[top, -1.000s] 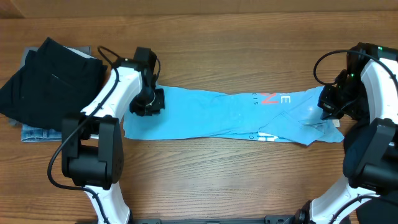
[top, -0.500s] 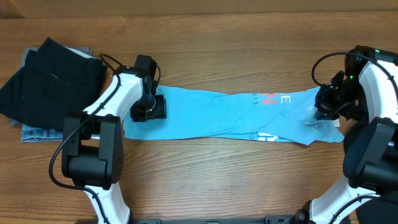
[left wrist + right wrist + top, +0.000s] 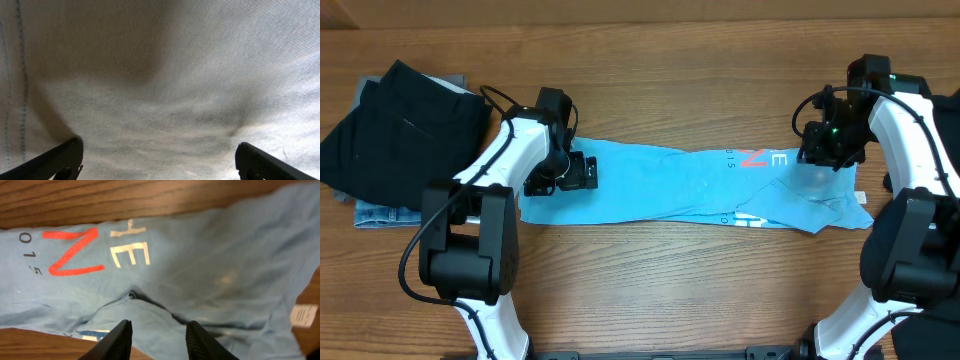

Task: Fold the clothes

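**Both grippers spread over the stretched-out T-shirt**

The light blue T-shirt [image 3: 690,190] lay on the counter [image 3: 650,290] as a long, narrow band running from side to side, and it was folded lengthwise, with a fold edge showing along its near side.

Your left gripper [image 3: 578,172] was at the T-shirt's left end, right over the cloth. Its fingers [image 3: 60,160] stood wide apart. In the left wrist view they sat at the two lower corners, with only rumpled fabric between them and nothing pinched.

Your right gripper [image 3: 825,150] was over the T-shirt's right end, near its far edge. Its fingers [image 3: 122,340] were parted by a moderate gap and held nothing. The cloth lay below them with a small pucker just ahead of the fingertips.

Beyond that pucker on the T-shirt were the red "N" [image 3: 70,252] and pale lettering [image 3: 131,247]. A white label [image 3: 301,316] showed at the T-shirt's right edge.

Well to the left of the T-shirt, apart from it, a stack of dark clothes [image 3: 400,125] rested on the counter with a strip of blue denim [image 3: 380,212] showing at its near edge.
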Robot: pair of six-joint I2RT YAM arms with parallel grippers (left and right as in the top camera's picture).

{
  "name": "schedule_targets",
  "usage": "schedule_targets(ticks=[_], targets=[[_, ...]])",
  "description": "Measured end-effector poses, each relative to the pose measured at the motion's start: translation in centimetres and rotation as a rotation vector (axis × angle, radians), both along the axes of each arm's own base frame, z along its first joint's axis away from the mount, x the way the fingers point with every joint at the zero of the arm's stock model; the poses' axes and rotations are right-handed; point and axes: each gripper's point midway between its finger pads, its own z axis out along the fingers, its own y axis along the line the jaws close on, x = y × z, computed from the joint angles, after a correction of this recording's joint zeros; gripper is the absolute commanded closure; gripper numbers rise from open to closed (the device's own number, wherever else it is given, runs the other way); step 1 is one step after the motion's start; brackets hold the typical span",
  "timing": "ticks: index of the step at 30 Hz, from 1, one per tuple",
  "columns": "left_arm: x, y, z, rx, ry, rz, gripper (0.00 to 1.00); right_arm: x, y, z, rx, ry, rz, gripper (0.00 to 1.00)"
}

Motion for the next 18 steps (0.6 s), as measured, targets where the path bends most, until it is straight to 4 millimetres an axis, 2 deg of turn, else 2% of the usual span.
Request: schedule_targets(ticks=[5,7,8,12,13,14,15,18], targets=[[0.0,0.0,0.0,0.0,0.0,0.0,0.0,0.6,0.9,0.2,0.042,-0.066,0.19,0.62],[0.0,0.0,0.0,0.0,0.0,0.0,0.0,0.8,1.5,0.3,0.069,-0.095,0.276,0.48],[0.0,0.0,0.0,0.0,0.0,0.0,0.0,0.9,1.8,0.4,0.082,-0.111,0.324,0.38],[0.0,0.0,0.0,0.0,0.0,0.0,0.0,1.2,2.7,0.2,0.131,-0.152,0.42,0.37],[0.0,0.0,0.0,0.0,0.0,0.0,0.0,1.4,2.9,0.2,0.142,-0.166,0.439,0.41],[0.0,0.0,0.0,0.0,0.0,0.0,0.0,1.5,3.0,0.2,0.145,-0.173,0.45,0.71],[0.0,0.0,0.0,0.0,0.0,0.0,0.0,1.5,3.0,0.2,0.148,-0.176,0.459,0.87],[0.0,0.0,0.0,0.0,0.0,0.0,0.0,1.4,3.0,0.2,0.146,-0.184,0.49,0.88]])
